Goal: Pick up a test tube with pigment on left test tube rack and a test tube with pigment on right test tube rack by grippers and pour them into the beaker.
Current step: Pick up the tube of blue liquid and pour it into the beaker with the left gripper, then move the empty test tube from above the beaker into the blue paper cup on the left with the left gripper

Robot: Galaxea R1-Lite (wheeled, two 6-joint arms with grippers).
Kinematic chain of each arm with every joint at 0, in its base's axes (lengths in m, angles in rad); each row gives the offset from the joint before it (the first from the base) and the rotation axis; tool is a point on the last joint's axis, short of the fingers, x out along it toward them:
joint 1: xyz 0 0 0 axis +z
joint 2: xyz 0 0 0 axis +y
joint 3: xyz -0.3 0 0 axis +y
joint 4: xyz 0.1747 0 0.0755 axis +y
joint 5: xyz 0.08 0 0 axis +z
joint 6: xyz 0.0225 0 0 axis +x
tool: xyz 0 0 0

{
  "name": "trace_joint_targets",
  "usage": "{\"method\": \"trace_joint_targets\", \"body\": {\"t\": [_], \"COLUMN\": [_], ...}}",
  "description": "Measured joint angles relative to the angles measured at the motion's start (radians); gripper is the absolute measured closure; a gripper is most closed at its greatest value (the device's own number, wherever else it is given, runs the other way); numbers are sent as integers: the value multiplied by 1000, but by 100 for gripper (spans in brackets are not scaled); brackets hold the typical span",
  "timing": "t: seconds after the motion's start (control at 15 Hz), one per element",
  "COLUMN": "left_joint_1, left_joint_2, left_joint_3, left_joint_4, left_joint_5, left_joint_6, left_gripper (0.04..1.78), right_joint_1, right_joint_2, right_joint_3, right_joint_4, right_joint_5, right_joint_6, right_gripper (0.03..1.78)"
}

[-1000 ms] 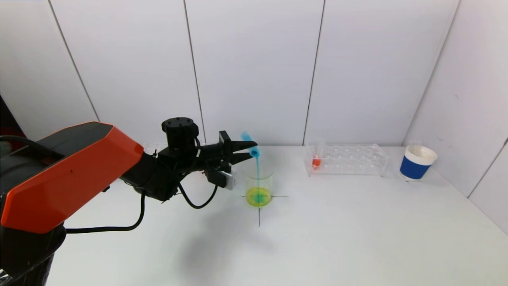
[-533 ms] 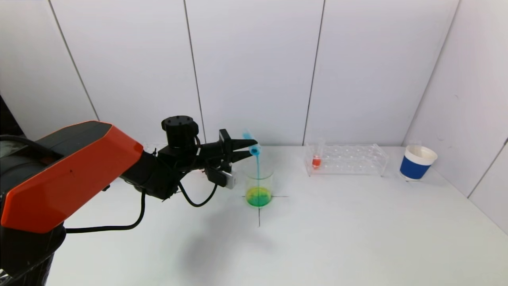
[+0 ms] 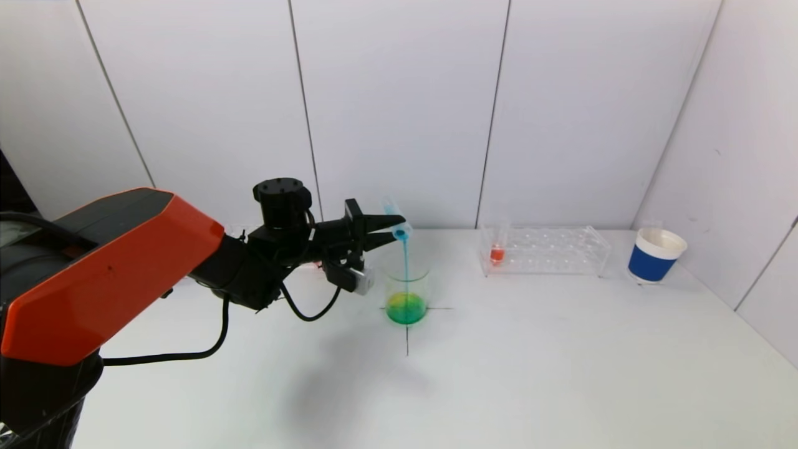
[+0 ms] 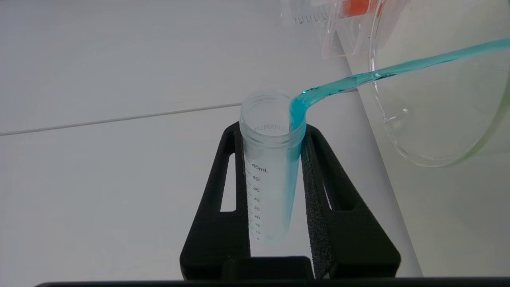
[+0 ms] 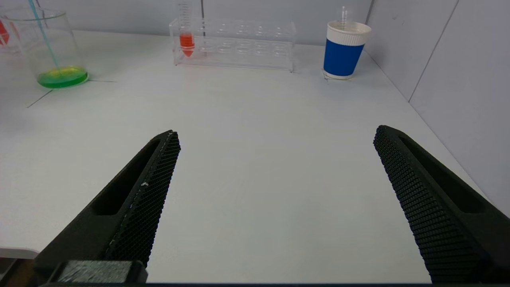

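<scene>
Since a second ago, yellow liquid in the clear glass beaker (image 3: pixel 406 294) has turned mostly green as blue pours in. Above its rim, the left gripper (image 3: pixel 389 231) pinches the clear graduated plastic test tube (image 4: pixel 271 167) tilted mouth-down, a thin blue stream (image 3: pixel 404 262) falling into the beaker. On the white surface (image 3: pixel 530 349), the clear right test tube rack (image 3: pixel 543 251) holds an orange-filled tube (image 3: pixel 497 252). High over the near surface, the right gripper (image 5: pixel 275 199) has its fingers spread wide, holding nothing.
</scene>
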Motion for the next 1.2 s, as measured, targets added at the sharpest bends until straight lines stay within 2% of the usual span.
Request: {"method": "trace_joint_targets", "body": {"t": [1.2], "left_joint_1": [-3], "left_joint_2": [-3], "left_joint_3": [-43], "left_joint_4": [5], "left_joint_5": [-27], "left_joint_6": [98], "left_gripper": [140], "right_joint_1": [0], "right_joint_2": [0], "right_joint_3": [0], "right_joint_4": [0], "right_joint_5": [0], "right_joint_6": [0], "right_gripper": [4]}}
